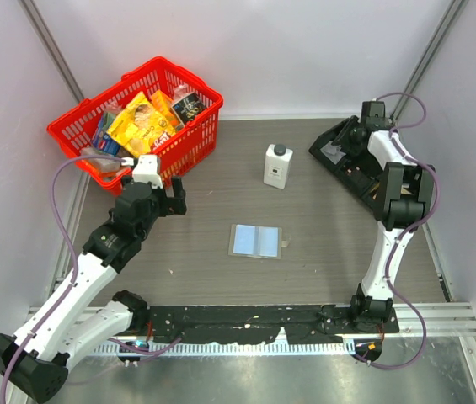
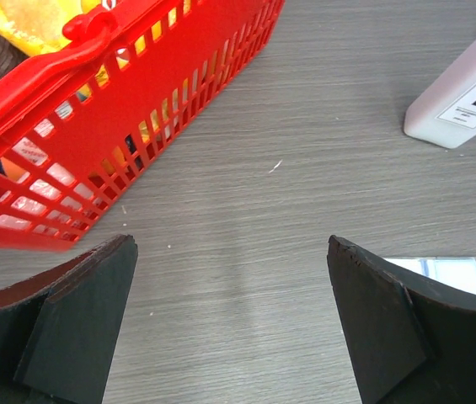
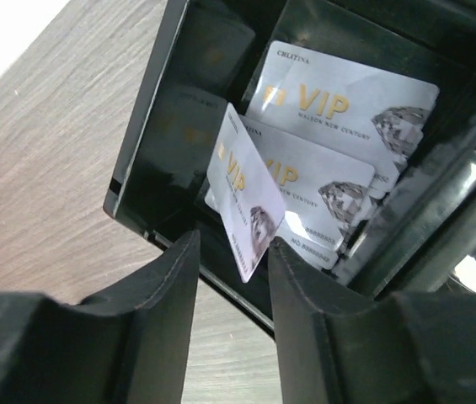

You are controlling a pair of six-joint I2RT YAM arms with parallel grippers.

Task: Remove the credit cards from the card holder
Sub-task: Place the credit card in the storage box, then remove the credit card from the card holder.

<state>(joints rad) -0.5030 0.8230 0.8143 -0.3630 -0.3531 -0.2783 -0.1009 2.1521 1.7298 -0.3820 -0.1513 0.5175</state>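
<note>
My right fingers (image 3: 233, 246) stood apart, a tilted white plastic credit card (image 3: 244, 198) between them at the long black plastic tray (image 3: 141, 181). My left fingers (image 2: 229, 252) gaped wide above the grey wood-grain desk (image 2: 305, 126), near the flat taupe card holder (image 1: 256, 241).

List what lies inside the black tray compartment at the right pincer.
At least three white plastic VIP cards lie flat and overlapping in the glossy black tray; another white card stands tilted on edge over them. The floor beneath the cards is hidden.
</note>
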